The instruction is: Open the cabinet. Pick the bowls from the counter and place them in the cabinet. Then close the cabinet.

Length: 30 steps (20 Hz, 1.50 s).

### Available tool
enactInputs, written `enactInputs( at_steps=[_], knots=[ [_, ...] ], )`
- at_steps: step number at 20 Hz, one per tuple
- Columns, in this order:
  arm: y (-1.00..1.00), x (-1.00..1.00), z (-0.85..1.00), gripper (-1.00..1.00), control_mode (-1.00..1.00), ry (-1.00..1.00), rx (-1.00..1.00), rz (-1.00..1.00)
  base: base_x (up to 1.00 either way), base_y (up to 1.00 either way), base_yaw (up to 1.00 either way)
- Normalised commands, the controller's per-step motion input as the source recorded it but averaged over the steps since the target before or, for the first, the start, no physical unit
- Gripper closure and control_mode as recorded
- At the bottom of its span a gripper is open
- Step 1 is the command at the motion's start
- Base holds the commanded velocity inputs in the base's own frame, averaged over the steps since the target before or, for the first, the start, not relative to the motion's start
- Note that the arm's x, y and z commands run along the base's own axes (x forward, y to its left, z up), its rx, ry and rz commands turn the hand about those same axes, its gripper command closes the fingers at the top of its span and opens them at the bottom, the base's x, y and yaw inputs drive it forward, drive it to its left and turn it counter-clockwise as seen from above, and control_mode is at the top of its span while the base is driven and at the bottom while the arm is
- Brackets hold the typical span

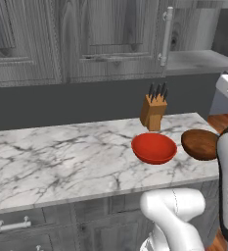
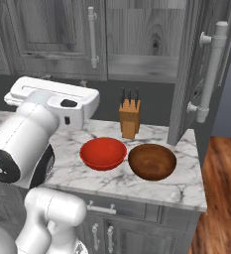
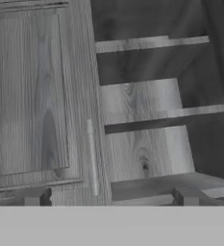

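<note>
Marble counter (image 2: 181, 186) carries a red bowl (image 2: 103, 153) beside a wooden bowl (image 2: 152, 161). Fingers (image 3: 108, 198) spread wide, empty, facing the open cabinet (image 3: 142, 103).

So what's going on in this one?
The arm has one door of the wall cabinet swung open, with a bare inner shelf showing. The end effector is open and empty, facing the cabinet interior. The red bowl and the wooden bowl still sit side by side on the counter, in front of the knife block.

Cabinet (image 2: 137, 44) open; red bowl (image 2: 103, 153), wooden bowl (image 2: 152, 161) on counter (image 2: 186, 186).
</note>
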Motion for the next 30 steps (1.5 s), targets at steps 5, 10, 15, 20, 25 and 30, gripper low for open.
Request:
enactInputs(
  at_steps=[5, 10, 15, 20, 25, 30],
  knots=[
    [0.29, 0.64, -0.02, -1.00, -1.00, 0.00, 0.02, 0.10, 0.00, 0.00, 0.00],
    [0.00, 0.75, -0.06, -1.00, -1.00, -0.08, -0.11, 0.01, 0.00, 0.00, 0.00],
    [0.03, 0.78, -0.12, -1.00, -1.00, -0.10, -0.15, 0.00, 0.00, 0.00, 0.00],
    [0.12, 0.82, -0.07, -1.00, -1.00, 0.04, -0.04, 0.00, 0.00, 0.00, 0.00],
    [0.00, 0.67, 0.00, -1.00, -1.00, 0.21, 0.04, 0.00, 0.00, 0.00, 0.00],
    [0.00, 0.56, 0.05, -1.00, -1.00, 0.14, 0.04, 0.00, 0.00, 0.00, 0.00]
  ],
)
